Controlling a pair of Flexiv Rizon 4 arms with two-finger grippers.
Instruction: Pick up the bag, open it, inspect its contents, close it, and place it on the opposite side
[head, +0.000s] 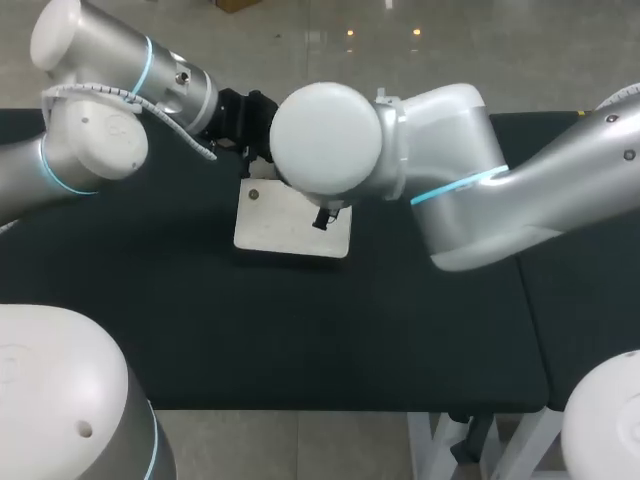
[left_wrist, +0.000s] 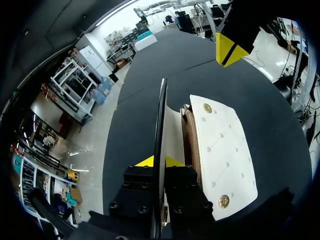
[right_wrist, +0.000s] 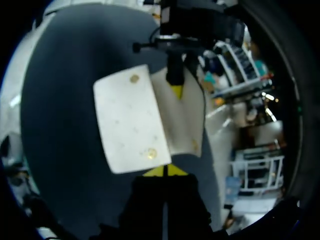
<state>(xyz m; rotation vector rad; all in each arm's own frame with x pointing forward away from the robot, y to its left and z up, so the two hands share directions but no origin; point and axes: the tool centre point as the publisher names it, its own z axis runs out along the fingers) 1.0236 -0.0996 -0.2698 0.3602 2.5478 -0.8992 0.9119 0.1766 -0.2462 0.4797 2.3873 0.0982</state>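
Bright, even overhead light; right arm (head: 325, 138) glares white.

dark desk, two tops side by side

the desk (head: 300, 330) has a matte black top that runs unbroken from its far edge to its near edge. toward the right edge a thin seam (head: 522, 260) crosses it, slanting from far to near, and parts the main top from a second dark panel (head: 585, 310) just beside it. under the near edge, close to that seam, the white legs (head: 438, 445) of the frame show.
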